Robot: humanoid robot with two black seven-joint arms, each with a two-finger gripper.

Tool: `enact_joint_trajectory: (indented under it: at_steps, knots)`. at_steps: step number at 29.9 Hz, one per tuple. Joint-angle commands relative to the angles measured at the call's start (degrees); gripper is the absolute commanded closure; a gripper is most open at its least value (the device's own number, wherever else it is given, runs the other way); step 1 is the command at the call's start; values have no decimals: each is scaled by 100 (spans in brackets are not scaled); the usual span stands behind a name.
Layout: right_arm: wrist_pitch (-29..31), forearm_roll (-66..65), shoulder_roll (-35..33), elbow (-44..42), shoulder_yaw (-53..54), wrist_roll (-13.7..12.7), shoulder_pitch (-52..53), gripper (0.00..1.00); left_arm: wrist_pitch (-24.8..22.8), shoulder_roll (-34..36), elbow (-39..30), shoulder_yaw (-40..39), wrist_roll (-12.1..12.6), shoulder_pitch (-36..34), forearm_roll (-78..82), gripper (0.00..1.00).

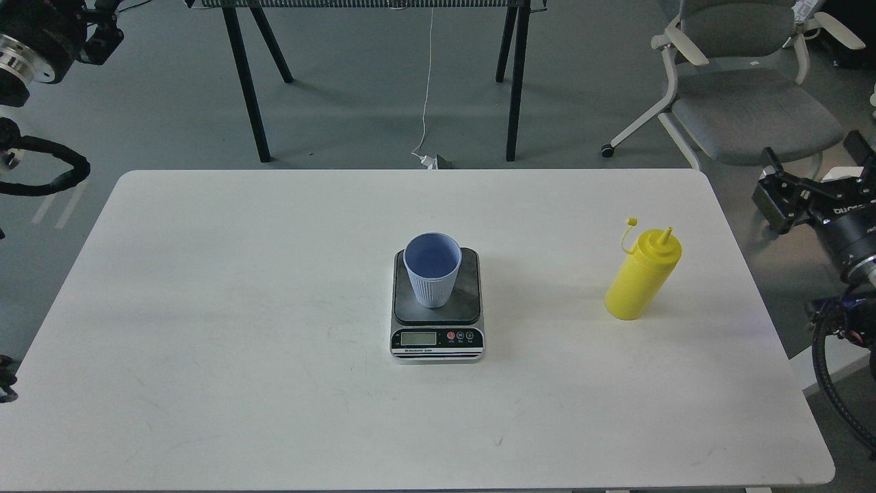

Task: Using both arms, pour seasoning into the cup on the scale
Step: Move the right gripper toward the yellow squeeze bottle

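The light blue ribbed cup (432, 270) stands upright on the dark platform of the scale (436, 337) at the table's middle. The yellow seasoning bottle (642, 277) stands upright at the right of the table, its small cap hanging off to the left of the nozzle. My right gripper (814, 168) is beyond the table's right edge, to the right of the bottle and apart from it, its fingers spread and empty. My left gripper (102, 34) is at the top left corner, far from the table, dark and partly cut off by the frame.
The white table (205, 308) fills most of the view. A grey office chair (746, 103) stands behind the table's right corner, close to my right arm. Black table legs (246, 82) and a white cable (428, 89) are on the floor behind.
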Motion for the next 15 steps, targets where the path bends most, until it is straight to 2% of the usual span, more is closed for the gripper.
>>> enact_joint_trajectory:
  at_steps: [1,7,15]
  knots:
    - [0,-175,-15,601,-35,46,-563,1,1,16,-1,0,0,3,-1,0]
    - [0,-580,-24,989,-17,143,-1258,1,1,16,-1,8,0,12,8,0]
    - [0,-1318,415,532,-44,143,-1892,1,1,16,-1,149,0,126,-1,0]
